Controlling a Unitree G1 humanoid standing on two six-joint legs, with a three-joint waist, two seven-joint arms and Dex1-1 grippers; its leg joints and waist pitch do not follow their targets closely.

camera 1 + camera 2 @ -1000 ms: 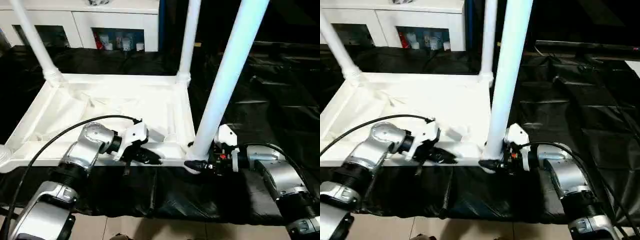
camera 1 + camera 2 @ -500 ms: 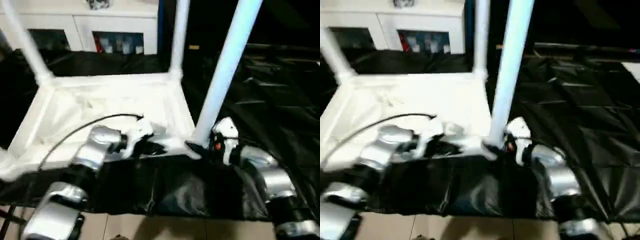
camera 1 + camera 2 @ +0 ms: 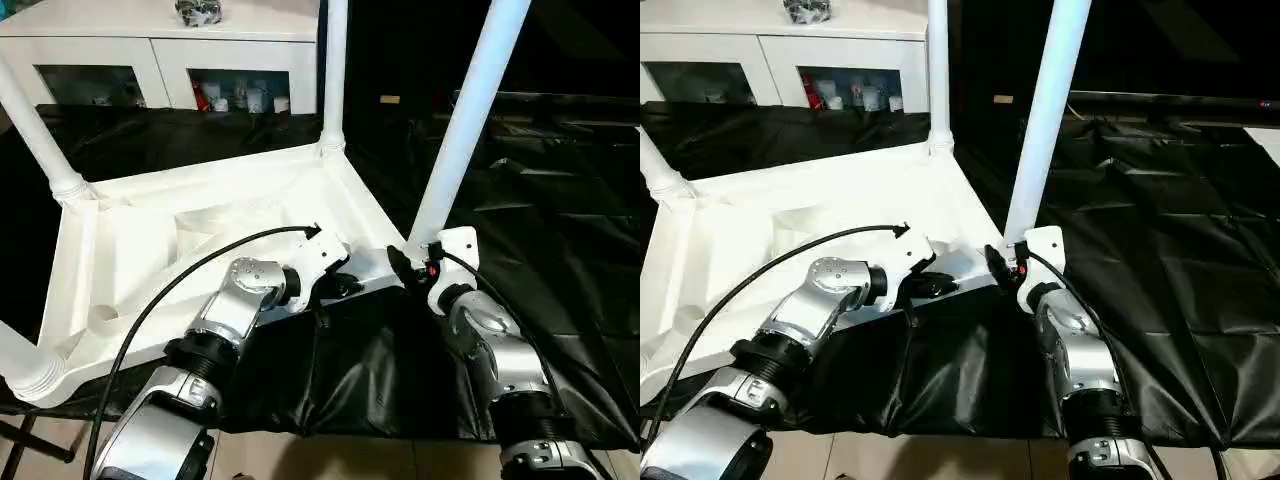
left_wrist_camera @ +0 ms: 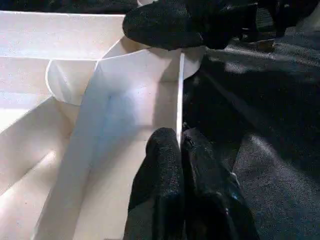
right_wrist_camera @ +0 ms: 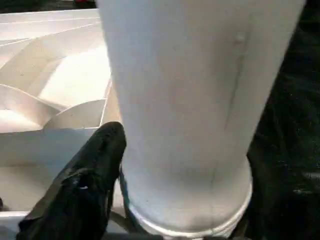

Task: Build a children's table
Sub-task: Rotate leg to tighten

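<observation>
The white tabletop [image 3: 230, 215] lies upside down on a surface draped in black sheeting [image 3: 540, 250], its ribbed underside facing up. Four white legs stand up from its four corner sockets: one at the far left corner [image 3: 35, 135], one at the far right corner [image 3: 334, 75], one at the near right corner [image 3: 468, 115], and one at the near left corner [image 3: 25, 362], of which only the lower end and its collar show at the picture's edge.

Two grippers work along the near edge of the tabletop. The left gripper [image 4: 179, 145] has its two black fingers pressed together on the thin upright rim of the tabletop, close to the near right corner. The right gripper [image 3: 403, 268] sits at the foot of the near right leg; one black finger [image 5: 82, 185] lies against the side of the leg just above its collar, and the jaws stand wide around the tube, though whether they press on it cannot be told.

Behind the tabletop stands one white cabinet [image 3: 165, 45] with two glass doors, small items visible inside.
</observation>
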